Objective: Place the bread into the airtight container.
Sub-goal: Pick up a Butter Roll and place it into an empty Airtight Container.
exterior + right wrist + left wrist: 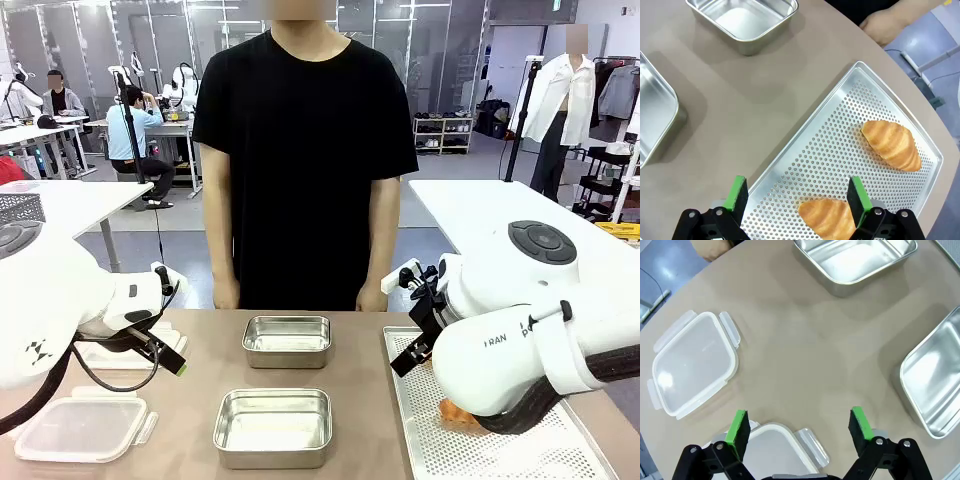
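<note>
Two golden croissants lie on a perforated metal tray (840, 135): one croissant (892, 144) sits toward the tray's far side. The other croissant (829, 217) is right below my right gripper (797, 194), which hangs open above the tray, close by its right finger. A bit of croissant (455, 412) peeks from under the right arm. Two open steel containers stand mid-table, the far one (287, 340) and the near one (273, 426). My left gripper (800, 425) is open over bare table, holding nothing, with a clear lid (775, 452) just under it.
A second clear snap lid (692, 362) lies on the table's left side, and shows as the far lid. The person stands at the far edge with a hand (372, 295) hanging by the table. Both steel containers (855, 260) (935, 385) sit right of the left gripper.
</note>
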### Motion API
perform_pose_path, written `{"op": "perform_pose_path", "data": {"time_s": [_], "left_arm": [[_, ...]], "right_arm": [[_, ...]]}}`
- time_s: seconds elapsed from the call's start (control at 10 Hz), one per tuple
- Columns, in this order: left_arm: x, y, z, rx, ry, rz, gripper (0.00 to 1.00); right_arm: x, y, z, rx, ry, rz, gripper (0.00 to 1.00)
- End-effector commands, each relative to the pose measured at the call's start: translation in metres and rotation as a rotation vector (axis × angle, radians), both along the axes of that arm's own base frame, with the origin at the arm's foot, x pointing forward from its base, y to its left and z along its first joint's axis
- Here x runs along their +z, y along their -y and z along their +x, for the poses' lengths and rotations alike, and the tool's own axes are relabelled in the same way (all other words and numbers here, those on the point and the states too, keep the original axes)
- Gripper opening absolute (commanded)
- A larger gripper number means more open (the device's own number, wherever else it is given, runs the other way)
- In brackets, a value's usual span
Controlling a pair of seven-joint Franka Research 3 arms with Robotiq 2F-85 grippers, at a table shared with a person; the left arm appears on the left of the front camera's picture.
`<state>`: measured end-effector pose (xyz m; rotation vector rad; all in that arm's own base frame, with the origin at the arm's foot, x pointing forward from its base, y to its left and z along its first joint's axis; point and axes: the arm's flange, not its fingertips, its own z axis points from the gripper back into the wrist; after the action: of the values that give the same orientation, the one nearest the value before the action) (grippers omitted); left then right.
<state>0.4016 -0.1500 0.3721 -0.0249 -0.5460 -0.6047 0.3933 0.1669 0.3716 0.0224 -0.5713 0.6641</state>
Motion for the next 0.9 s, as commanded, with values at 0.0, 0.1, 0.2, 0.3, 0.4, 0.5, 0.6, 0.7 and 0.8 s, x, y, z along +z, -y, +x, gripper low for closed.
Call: {"op": "perform_pose_path", "data": {"time_s": [0.0,0.1,0.2,0.3,0.4,0.5,0.6,0.7,0.8], "left_arm": [[0.0000,0.0002,-0.0001,0.000,0.000,0.000,1.00],[0.0000,0.0002,-0.0001,0.000,0.000,0.000,1.00],[0.0000,0.0002,-0.0001,0.000,0.000,0.000,1.00],[0.0000,0.0002,-0.0001,0.000,0.000,0.000,1.00],[0.0000,0.0002,-0.0001,0.000,0.000,0.000,1.00],[0.0000,0.0002,-0.0001,0.000,0.000,0.000,1.00],[0.0000,0.0002,-0.0001,0.000,0.000,0.000,1.00],[0.0000,0.0002,-0.0001,0.000,0.000,0.000,1.00],[0.0000,0.0004,-0.0002,-0.001,0.000,0.000,1.00]], "right_arm": [[0.0000,0.0000,0.0000,0.000,0.000,0.000,1.00],[0.0000,0.0000,0.0000,0.000,0.000,0.000,1.00],[0.0000,0.0000,0.0000,0.000,0.000,0.000,1.00],[0.0000,0.0000,0.0000,0.000,0.000,0.000,1.00],[0.0000,0.0000,0.0000,0.000,0.000,0.000,1.00],[0.0000,0.0000,0.0000,0.000,0.000,0.000,1.00],[0.0000,0.0000,0.0000,0.000,0.000,0.000,1.00],[0.0000,0.0000,0.0000,0.000,0.000,0.000,1.00],[0.0000,-0.0002,-0.0001,0.003,0.001,-0.003,1.00]]}}
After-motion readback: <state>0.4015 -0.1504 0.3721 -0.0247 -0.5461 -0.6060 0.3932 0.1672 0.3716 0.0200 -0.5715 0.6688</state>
